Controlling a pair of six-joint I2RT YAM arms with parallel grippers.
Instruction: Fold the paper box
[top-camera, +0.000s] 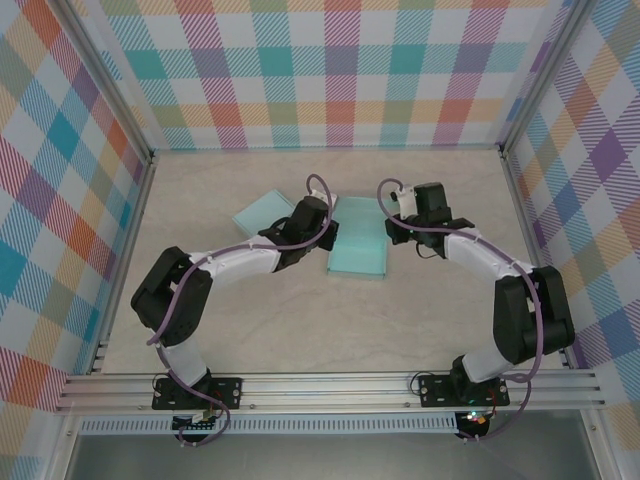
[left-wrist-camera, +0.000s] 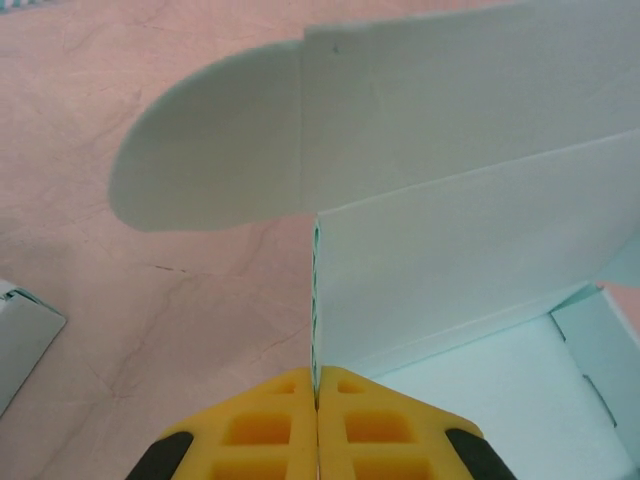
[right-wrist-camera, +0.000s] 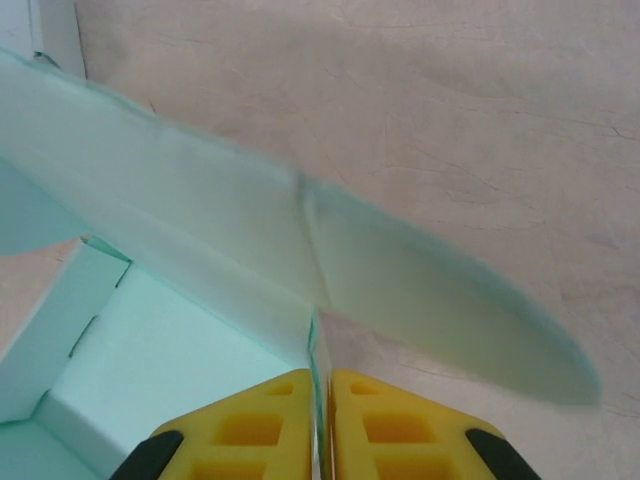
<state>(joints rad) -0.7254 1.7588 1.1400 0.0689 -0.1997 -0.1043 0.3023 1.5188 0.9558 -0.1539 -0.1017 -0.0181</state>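
The pale mint paper box (top-camera: 358, 248) lies open in the middle of the table, between the two arms. My left gripper (top-camera: 322, 228) is shut on the box's left side wall (left-wrist-camera: 316, 300), which stands on edge between the yellow fingers (left-wrist-camera: 270, 425). A rounded flap (left-wrist-camera: 215, 150) sticks out beyond that wall, and the box floor (left-wrist-camera: 500, 400) lies to its right. My right gripper (top-camera: 392, 222) is closing on the right side wall (right-wrist-camera: 317, 345). A rounded flap (right-wrist-camera: 450, 310) spreads past that wall, blurred, and the box floor (right-wrist-camera: 150, 370) lies to its left.
A second pale mint box (top-camera: 265, 211) lies behind the left gripper. Checked walls (top-camera: 330, 70) close the table on three sides, with a metal rail (top-camera: 330, 385) along the near edge. A corner of the other box (left-wrist-camera: 25, 335) shows at the left wrist view's left edge.
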